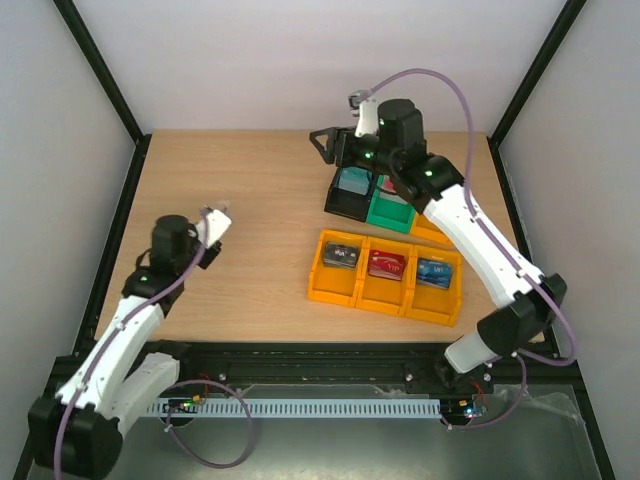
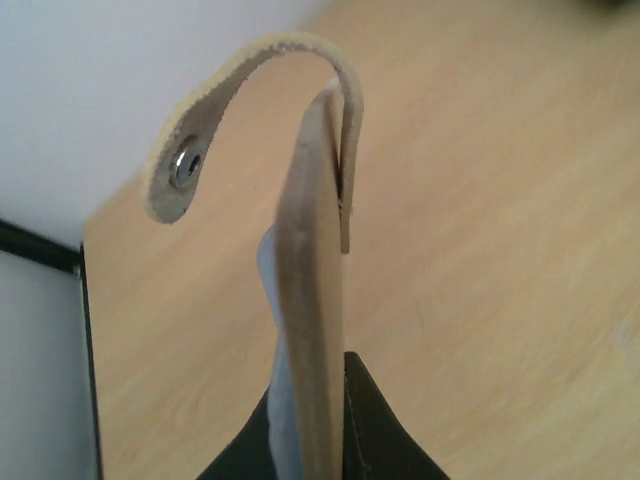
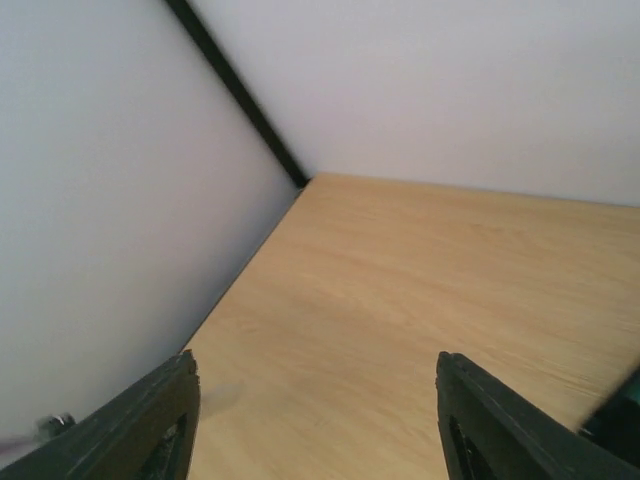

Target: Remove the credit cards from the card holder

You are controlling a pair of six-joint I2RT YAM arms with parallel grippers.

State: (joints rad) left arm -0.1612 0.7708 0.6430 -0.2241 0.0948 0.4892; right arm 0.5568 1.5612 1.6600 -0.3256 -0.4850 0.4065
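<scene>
My left gripper [image 1: 211,238] is shut on the pale beige card holder [image 1: 216,224] and holds it above the left side of the table. In the left wrist view the card holder [image 2: 312,290] stands edge-on between my fingers [image 2: 375,435], its snap tab [image 2: 186,166] curling over to the left, and no card shows in it. A red card [image 1: 386,263], a blue card [image 1: 432,270] and a dark card [image 1: 342,256] lie in the yellow bins. My right gripper [image 1: 326,146] is open and empty above the back of the table; its view shows bare wood [image 3: 400,300], the walls with a black frame post, and the edge of a black bin.
A row of three yellow bins [image 1: 333,288] stands right of centre. Behind it stand a black bin [image 1: 343,206], a green bin [image 1: 389,213] and another yellow bin [image 1: 428,233] under the right arm. Black frame posts line the table's sides.
</scene>
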